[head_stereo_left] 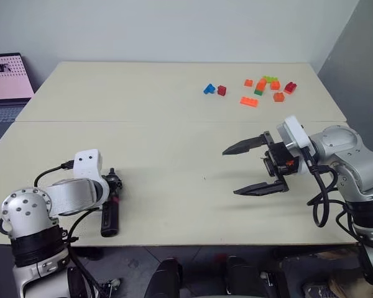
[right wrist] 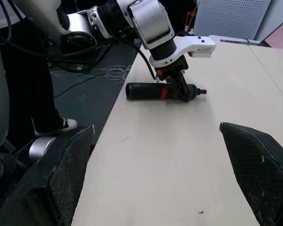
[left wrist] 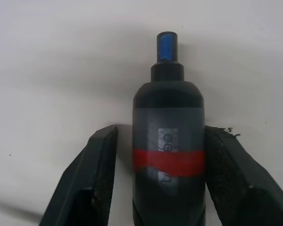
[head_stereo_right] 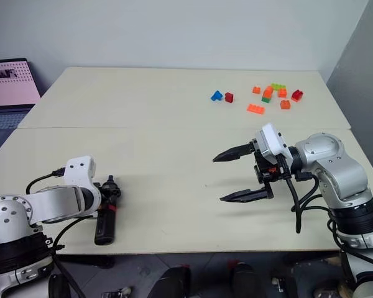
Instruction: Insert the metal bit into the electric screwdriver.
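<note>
The electric screwdriver [head_stereo_left: 108, 216] is black with a red band [left wrist: 169, 161] and lies flat near the table's front left edge, its narrow blue-marked nose [left wrist: 167, 47] pointing away from me. My left gripper [head_stereo_left: 114, 185] reaches down over its nose end with one finger on each side. One finger [left wrist: 231, 165] rests against the barrel, and the other finger [left wrist: 96, 165] stands a narrow gap off it. Over the table's right half my right gripper [head_stereo_left: 230, 172] hangs wide open and empty, pointing left. The metal bit is out of view.
Several small coloured toy bricks [head_stereo_left: 261, 87] are scattered at the far right of the table [head_stereo_left: 174, 143]. A laptop [head_stereo_left: 6, 81] sits past the table's left edge. The screwdriver's rear end lies close to the table's front edge.
</note>
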Motion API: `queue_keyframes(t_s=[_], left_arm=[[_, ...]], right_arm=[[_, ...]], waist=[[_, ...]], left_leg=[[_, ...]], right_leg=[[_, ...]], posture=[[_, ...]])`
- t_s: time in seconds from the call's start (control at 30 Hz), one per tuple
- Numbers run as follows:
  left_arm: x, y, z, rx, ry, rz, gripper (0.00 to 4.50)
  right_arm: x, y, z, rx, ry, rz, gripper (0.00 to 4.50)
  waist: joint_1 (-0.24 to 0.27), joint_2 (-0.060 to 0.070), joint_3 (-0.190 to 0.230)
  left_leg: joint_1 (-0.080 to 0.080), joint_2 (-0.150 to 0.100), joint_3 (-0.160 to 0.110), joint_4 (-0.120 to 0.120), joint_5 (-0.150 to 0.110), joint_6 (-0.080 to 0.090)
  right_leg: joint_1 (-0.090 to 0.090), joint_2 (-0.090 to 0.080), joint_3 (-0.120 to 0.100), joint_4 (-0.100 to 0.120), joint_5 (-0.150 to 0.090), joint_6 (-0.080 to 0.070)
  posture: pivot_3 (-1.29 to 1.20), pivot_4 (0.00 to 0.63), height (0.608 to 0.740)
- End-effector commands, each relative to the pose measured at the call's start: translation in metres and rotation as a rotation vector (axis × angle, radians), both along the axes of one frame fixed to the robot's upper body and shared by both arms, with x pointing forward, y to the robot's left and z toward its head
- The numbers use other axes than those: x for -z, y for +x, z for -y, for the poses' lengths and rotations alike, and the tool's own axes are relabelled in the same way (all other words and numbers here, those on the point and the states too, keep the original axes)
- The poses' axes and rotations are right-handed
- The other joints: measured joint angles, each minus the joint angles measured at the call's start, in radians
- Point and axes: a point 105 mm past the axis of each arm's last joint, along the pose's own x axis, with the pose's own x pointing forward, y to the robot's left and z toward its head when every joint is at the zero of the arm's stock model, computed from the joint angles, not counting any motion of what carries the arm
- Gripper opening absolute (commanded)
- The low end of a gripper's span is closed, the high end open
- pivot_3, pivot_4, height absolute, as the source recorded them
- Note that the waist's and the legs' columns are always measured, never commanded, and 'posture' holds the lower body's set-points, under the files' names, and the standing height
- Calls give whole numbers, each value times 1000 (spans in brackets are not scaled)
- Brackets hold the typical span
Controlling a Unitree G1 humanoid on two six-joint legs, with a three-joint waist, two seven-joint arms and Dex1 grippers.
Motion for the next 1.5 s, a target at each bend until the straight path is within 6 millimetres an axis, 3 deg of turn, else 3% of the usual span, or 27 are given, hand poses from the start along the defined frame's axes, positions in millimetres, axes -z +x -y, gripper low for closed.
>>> queue_keyframes(t_s=[0.03, 0.33, 0.47, 0.63, 0.73, 0.9, 1.17, 1.33, 1.5], left_arm=[[-4, 1, -4, -32, 1, 0, 1666], [-8, 3, -5, -18, 13, -13, 1665], [-33, 18, 8, 117, 79, 96, 1665], [-75, 39, 58, 404, 112, 307, 1665], [-88, 44, 86, 506, 50, 409, 1665], [-115, 44, 151, 758, -88, 694, 1665], [-107, 54, 201, 885, -42, 1007, 1665], [-92, 60, 206, 826, -43, 1094, 1665], [-78, 53, 209, 831, -39, 1102, 1665]], right_arm=[[-6, -5, -1, -12, 4, 42, 4500], [-4, -6, 0, -2, -4, 40, 4500], [-3, -5, 3, 12, -6, 40, 4500], [-7, 0, 7, 67, 15, 52, 4500], [-11, 3, 11, 105, 30, 59, 4500], [-20, 6, 17, 199, 88, 69, 4500], [-25, 12, 21, 389, 194, 109, 4500], [-24, 8, 18, 427, 216, 108, 4500], [-26, 8, 19, 441, 222, 108, 4500]], waist=[[0, 0, 0], [0, 0, 0], [1, 0, 0], [15, 0, 0], [19, 0, 0], [21, -1, 1], [18, -1, 1], [23, -1, 1], [22, -1, 1]], left_leg=[[0, 0, 0, 0, 0, 0], [0, 0, 0, 0, 0, 0], [-1, -1, 1, 0, 0, 0], [-2, -5, 3, 0, 1, -2], [-2, -5, 5, 0, 1, -2], [-4, -1, 5, 0, 1, -2], [-4, -1, 8, 0, 1, -2], [-4, -1, 7, 0, 0, 0], [-3, -1, 7, 0, 0, 2]], right_leg=[[0, 0, 0, 0, 0, 0], [0, 0, 0, 0, 0, 0], [0, 0, 0, -1, 0, 0], [0, 1, -2, -1, 0, 0], [0, 0, -1, -2, 0, 0], [-1, 0, 0, -4, 0, 0], [-2, 1, 1, -3, 0, 0], [-1, 1, 1, -3, 0, 0], [-1, 1, 1, -2, 0, 0]], posture=[[0, 150, 740], [0, 150, 740], [0, 150, 740], [0, 150, 740], [0, 150, 740], [0, 150, 740], [0, 150, 740], [0, 150, 740], [0, 150, 740]])
